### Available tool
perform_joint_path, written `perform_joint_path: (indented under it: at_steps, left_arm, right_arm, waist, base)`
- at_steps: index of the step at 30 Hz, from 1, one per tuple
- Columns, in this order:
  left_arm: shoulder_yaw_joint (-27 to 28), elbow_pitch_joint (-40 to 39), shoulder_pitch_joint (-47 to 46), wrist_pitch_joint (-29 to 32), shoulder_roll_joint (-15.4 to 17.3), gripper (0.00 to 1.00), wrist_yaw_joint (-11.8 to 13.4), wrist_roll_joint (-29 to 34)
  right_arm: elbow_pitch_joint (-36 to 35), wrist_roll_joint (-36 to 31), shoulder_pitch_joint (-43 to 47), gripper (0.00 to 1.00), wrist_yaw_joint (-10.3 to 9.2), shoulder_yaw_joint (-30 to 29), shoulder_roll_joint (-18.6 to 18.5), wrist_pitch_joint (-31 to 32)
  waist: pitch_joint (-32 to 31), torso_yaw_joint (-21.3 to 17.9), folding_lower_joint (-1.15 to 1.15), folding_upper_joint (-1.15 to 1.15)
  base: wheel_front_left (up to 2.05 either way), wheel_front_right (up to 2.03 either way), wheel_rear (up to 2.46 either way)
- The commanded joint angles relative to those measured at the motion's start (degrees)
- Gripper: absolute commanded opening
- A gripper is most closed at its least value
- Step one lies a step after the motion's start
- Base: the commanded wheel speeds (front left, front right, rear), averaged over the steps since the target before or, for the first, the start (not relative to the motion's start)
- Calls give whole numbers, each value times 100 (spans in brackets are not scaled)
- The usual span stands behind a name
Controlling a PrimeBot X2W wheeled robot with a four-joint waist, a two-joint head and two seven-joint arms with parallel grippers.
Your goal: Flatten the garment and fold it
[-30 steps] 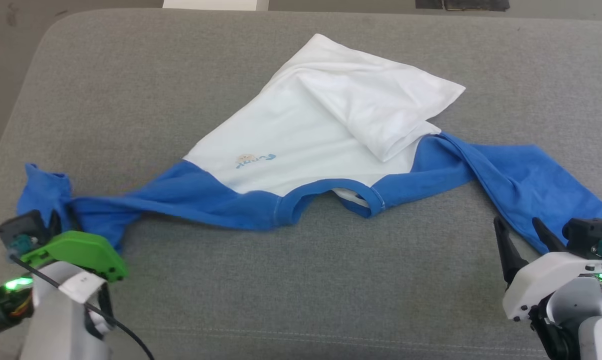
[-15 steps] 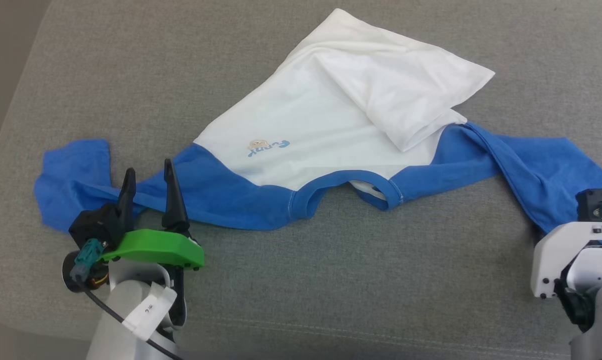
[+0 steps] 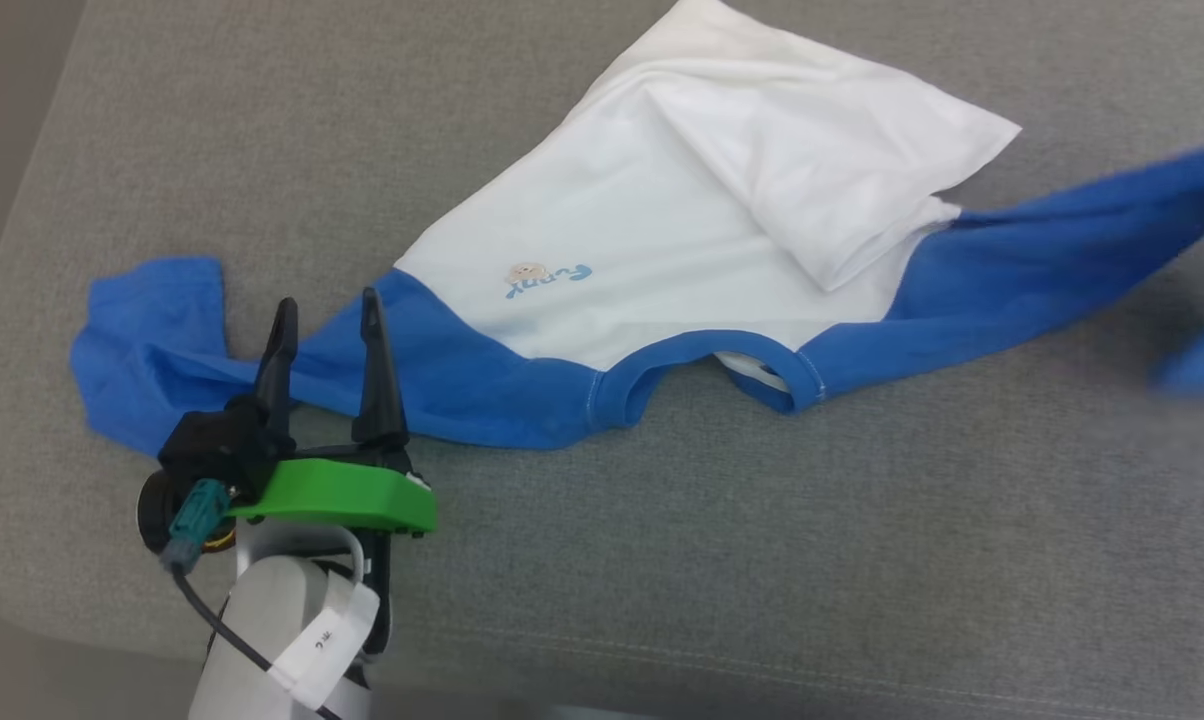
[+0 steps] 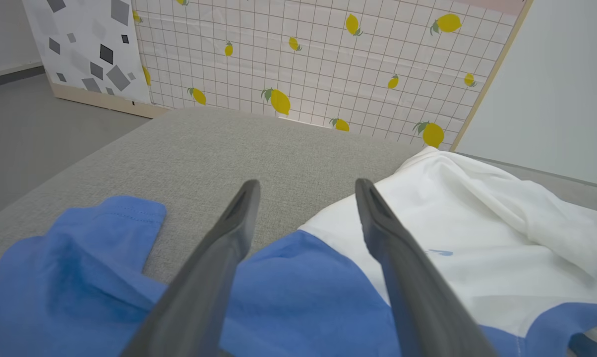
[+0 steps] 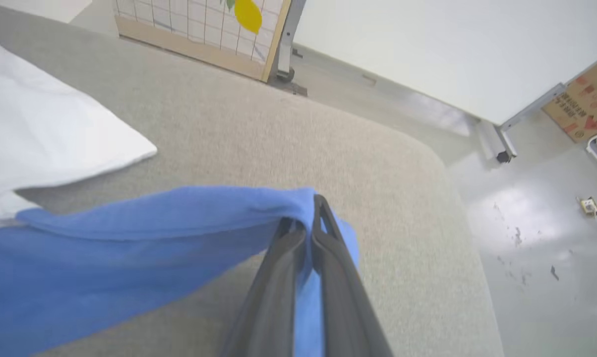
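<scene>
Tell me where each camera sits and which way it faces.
Head view: on the head, looking down at the shirt on the cushion; open left gripper shows.
Left wrist view: on the left wrist, looking along open fingers over the shirt toward a lemon-print panel.
Right wrist view: on the right wrist; the right gripper, shut on the blue sleeve, faces the floor.
Shared: both wrist views catch that panel.

Head view steeply downward, wrist views low and close, all sharing garment point(image 3: 662, 230)
</scene>
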Motion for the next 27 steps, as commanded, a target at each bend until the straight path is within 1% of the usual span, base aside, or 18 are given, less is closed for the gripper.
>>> perform_joint_path:
  at_steps: [1, 2, 6, 8, 11, 13, 16, 20, 23, 27]
  left_arm:
    - [-60, -39, -93, -26, -14, 100, -24, 24]
    - [-121, -38, -133, -26, -15, 100, -11, 2]
    - [-334, -66, -291, -27, -16, 100, 21, -105]
    - [-422, -100, -365, -27, -16, 100, 52, -155]
    - [-523, -147, -448, -27, -16, 100, 89, -229]
    - [-567, -175, -487, -27, -16, 100, 115, -260]
    - [-578, -213, -509, -27, -16, 100, 159, -282]
    - [-518, -227, -468, -27, -17, 100, 197, -253]
    - [-427, -248, -380, -27, -17, 100, 200, -194]
    - [-306, -277, -224, -27, -17, 100, 165, -97]
  right_arm:
    - [97, 42, -384, 0, -11, 219, -179, -65]
    - [223, 84, -685, 0, -11, 434, -336, -106]
    - [779, 105, -1632, 0, -11, 992, -639, -296]
    - [1110, 130, -1938, 0, -11, 1292, -697, -325]
    - [1559, 272, -2221, 0, -11, 1639, -675, -303]
    - [1827, 462, -2310, 100, -11, 1869, -627, -261]
    - [2051, 820, -2340, 100, -11, 2292, -655, -338]
    - [2068, 1280, -2198, 100, -11, 2570, -746, -485]
    - [1854, 1565, -1847, 100, -11, 2448, -685, -507]
    - [1135, 1757, -1032, 100, -11, 1985, -425, -700]
  waist:
    - [218, 213, 0, 0]
    - [301, 297, 0, 0]
    - [577, 609, 0, 0]
    - [696, 765, 0, 0]
    - [850, 947, 0, 0]
    - [913, 1023, 0, 0]
    - [947, 1072, 0, 0]
    - [838, 1006, 0, 0]
    - [663, 884, 0, 0]
    - [382, 683, 0, 0]
  base:
    - [0, 0, 0]
    - [0, 0, 0]
    - [0, 0, 0]
    - [0, 0, 0]
    - [0, 0, 0]
    - [0, 0, 0]
    - [0, 0, 0]
    - [0, 0, 0]
    - [0, 0, 0]
    - [0, 0, 0]
